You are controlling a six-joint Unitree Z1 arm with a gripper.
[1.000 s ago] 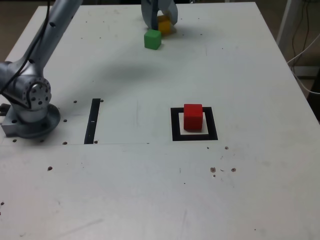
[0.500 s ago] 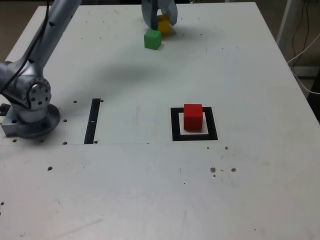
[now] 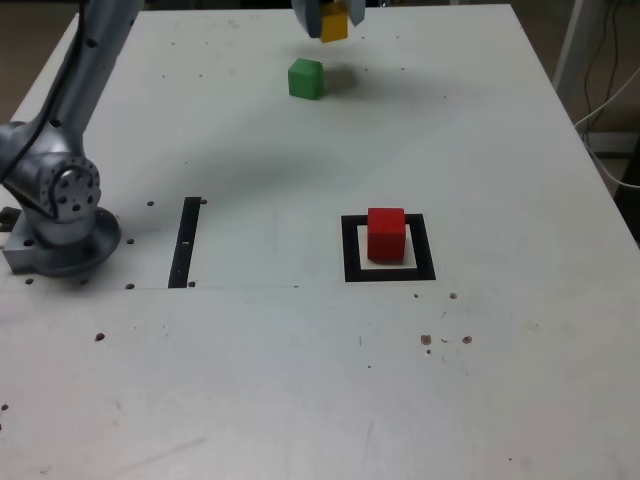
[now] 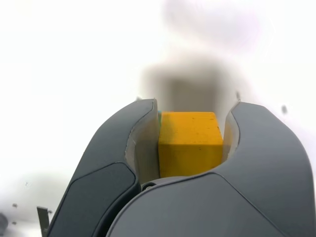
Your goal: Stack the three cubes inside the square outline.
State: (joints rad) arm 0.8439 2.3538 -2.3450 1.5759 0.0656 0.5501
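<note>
above the table's far edge, pincer (image 3: 330, 20) clamped on unlabelled yellow cube (image 3: 334, 24), no readable writing

Exterior view: high and in front, looking down across the whole counter (image 3: 300, 380), from well back.
Wrist view: very close, looking out between the fingers (image 4: 143, 143).
Shared: the fingers and the yellow cube (image 4: 190, 143) between them.

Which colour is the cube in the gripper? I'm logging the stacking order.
Yellow: the cube sits clamped in the gripper, clearest in the wrist view.
</note>
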